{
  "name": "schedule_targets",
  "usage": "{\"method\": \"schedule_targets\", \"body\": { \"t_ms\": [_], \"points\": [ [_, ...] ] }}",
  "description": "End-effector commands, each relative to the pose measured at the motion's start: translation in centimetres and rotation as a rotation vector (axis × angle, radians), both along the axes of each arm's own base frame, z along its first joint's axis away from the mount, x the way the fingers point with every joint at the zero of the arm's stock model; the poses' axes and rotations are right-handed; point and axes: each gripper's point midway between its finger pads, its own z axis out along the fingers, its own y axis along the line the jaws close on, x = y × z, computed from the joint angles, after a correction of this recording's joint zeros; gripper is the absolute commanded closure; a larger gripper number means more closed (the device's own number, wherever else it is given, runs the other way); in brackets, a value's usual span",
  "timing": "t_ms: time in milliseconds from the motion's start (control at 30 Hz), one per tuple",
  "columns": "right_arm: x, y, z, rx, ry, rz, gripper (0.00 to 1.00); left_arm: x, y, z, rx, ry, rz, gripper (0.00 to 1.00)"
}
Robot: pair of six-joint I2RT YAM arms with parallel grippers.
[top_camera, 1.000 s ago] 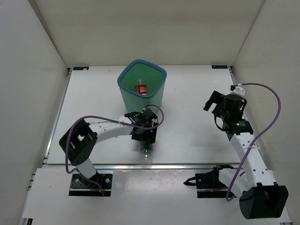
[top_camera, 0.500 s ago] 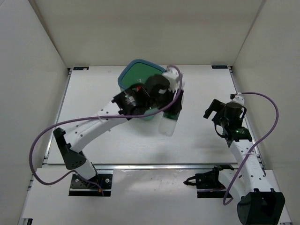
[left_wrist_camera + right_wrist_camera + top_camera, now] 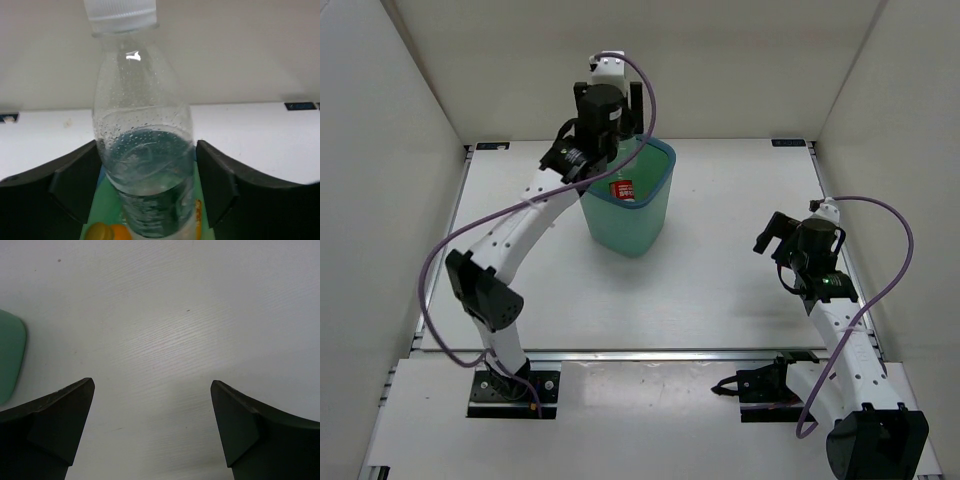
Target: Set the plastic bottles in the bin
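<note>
Clear plastic bottle (image 3: 142, 150), white-capped, droplets inside, held between dark fingers (image 3: 75, 185).

The bin (image 3: 632, 215) is a tall teal tub with a rounded-square mouth and a bluish rim. It stands upright toward the back, about midway across. Down inside it lies a red-labelled bottle (image 3: 621, 189), and from the left wrist view a bit of orange shows in the bin too. A clear bottle (image 3: 142, 150) with a white cap, its walls beaded with droplets, is pinched on both sides by the left gripper (image 3: 146, 175) above the bin's mouth, with the teal interior visible beneath its lower half.
</note>
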Motion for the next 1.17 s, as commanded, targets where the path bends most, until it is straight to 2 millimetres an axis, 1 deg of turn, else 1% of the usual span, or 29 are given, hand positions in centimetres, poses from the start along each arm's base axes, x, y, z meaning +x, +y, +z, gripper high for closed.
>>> {"method": "schedule_targets", "body": {
  "t_ms": [0, 33, 67, 100, 167, 200, 267, 300, 333, 367, 400, 433, 467, 500, 533, 567, 600, 633, 667, 700, 733, 767, 800, 833, 900, 967, 1000, 1033, 1133],
  "points": [
    [0.6, 0.1, 1.7, -0.005, -0.055, 0.001, 0.00, 0.9, -0.5, -1.8, 0.004, 0.027, 0.001, 0.12],
    [0.8, 0.1, 2.4, 0.002, -0.075, -0.002, 0.01, 1.0, -0.9, -2.2, 0.017, 0.032, -0.011, 0.08],
    [0.8, 0.0, 2.0, 0.001, -0.060, -0.005, 0.01, 0.7, -0.6, -2.7, 0.024, 0.051, -0.005, 0.02],
    [0.8, 0.1, 2.1, 0.002, -0.056, -0.001, 0.01, 0.6, -0.8, -2.8, 0.022, 0.053, -0.009, 0.01],
    [0.8, 0.3, 2.6, 0.014, -0.070, -0.003, 0.01, -0.3, -0.7, -2.1, 0.020, 0.057, -0.023, 0.01],
    [0.9, 0.4, 2.7, 0.010, -0.074, 0.008, 0.01, -1.1, -0.4, -1.3, 0.014, 0.051, -0.023, 0.02],
    [0.9, 0.4, 2.7, 0.005, -0.063, 0.005, 0.00, -2.7, 1.1, 0.1, 0.001, 0.045, -0.016, 0.01],
    [0.9, 0.8, 2.8, 0.009, -0.060, 0.015, 0.01, -3.2, 1.9, -0.4, 0.015, 0.070, -0.009, 0.01],
    [0.8, 0.7, 2.6, -0.001, -0.045, 0.016, 0.01, -4.3, 2.9, -0.2, 0.004, 0.082, 0.000, 0.02],
    [0.6, 0.8, 1.9, -0.013, -0.008, 0.028, 0.01, -5.6, 4.8, -0.8, -0.003, 0.115, 0.031, 0.01],
    [0.6, 1.0, 1.8, -0.017, 0.005, 0.040, 0.01, -6.2, 5.8, -2.5, 0.016, 0.173, 0.045, 0.01],
    [0.4, 1.3, 1.5, -0.008, 0.030, 0.054, 0.01, -7.3, 7.9, -4.5, 0.006, 0.232, 0.081, 0.02],
    [0.4, 1.3, 1.1, -0.024, 0.061, 0.075, 0.00, -8.8, 9.0, -5.9, -0.029, 0.272, 0.092, 0.01],
    [0.1, 1.4, 0.7, -0.030, 0.082, 0.091, 0.01, -9.7, 11.2, -9.9, -0.038, 0.378, 0.153, 0.02],
    [-0.1, 1.3, 0.6, -0.025, 0.105, 0.083, 0.00, -11.3, 14.0, -10.2, -0.076, 0.408, 0.186, 0.01],
    [0.0, 1.2, 0.1, -0.026, 0.134, 0.088, 0.01, -13.1, 14.9, -12.1, -0.140, 0.453, 0.193, 0.01],
    [-0.1, 1.1, 0.2, -0.036, 0.138, 0.095, 0.01, -14.1, 17.4, -13.6, -0.165, 0.496, 0.259, 0.01],
    [-0.1, 0.7, 0.0, -0.045, 0.165, 0.076, 0.01, -16.3, 18.8, -15.8, -0.178, 0.543, 0.288, 0.01],
    [0.0, 0.6, 0.1, -0.051, 0.173, 0.070, 0.01, -18.0, 20.5, -17.1, -0.182, 0.546, 0.354, 0.01],
    [0.1, 0.8, -0.3, -0.050, 0.186, 0.081, 0.01, -19.6, 21.6, -18.7, -0.173, 0.571, 0.407, 0.02],
    [0.2, 0.8, -0.2, -0.056, 0.187, 0.080, 0.01, -20.8, 22.3, -19.7, -0.160, 0.609, 0.436, 0.02],
    [0.2, 1.1, -0.7, -0.045, 0.194, 0.091, 0.01, -22.0, 22.9, -21.4, -0.150, 0.650, 0.467, 0.02],
    [0.5, 1.2, -0.8, -0.043, 0.195, 0.098, 0.01, -22.8, 23.0, -22.7, -0.169, 0.682, 0.491, 0.01],
    [0.6, 1.4, -1.0, -0.027, 0.199, 0.097, 0.01, -23.3, 23.2, -23.4, -0.179, 0.701, 0.510, 0.02],
    [0.7, 1.9, -1.2, 0.001, 0.191, 0.119, 0.01, -24.1, 22.1, -25.3, -0.237, 0.721, 0.484, 0.01],
    [1.2, 2.4, -0.6, 0.019, 0.165, 0.145, 0.01, -23.7, 21.4, -25.1, -0.308, 0.679, 0.455, 0.01],
    [1.2, 2.4, -0.7, 0.013, 0.170, 0.143, 0.01, -23.9, 21.3, -25.2, -0.319, 0.683, 0.448, 0.01],
    [1.3, 2.1, -0.6, -0.005, 0.174, 0.142, 0.01, -23.5, 21.4, -24.3, -0.344, 0.643, 0.451, 0.02],
    [1.5, 2.0, -0.7, -0.047, 0.183, 0.132, 0.01, -23.1, 21.8, -23.3, -0.314, 0.613, 0.466, 0.02]
  ]
}}
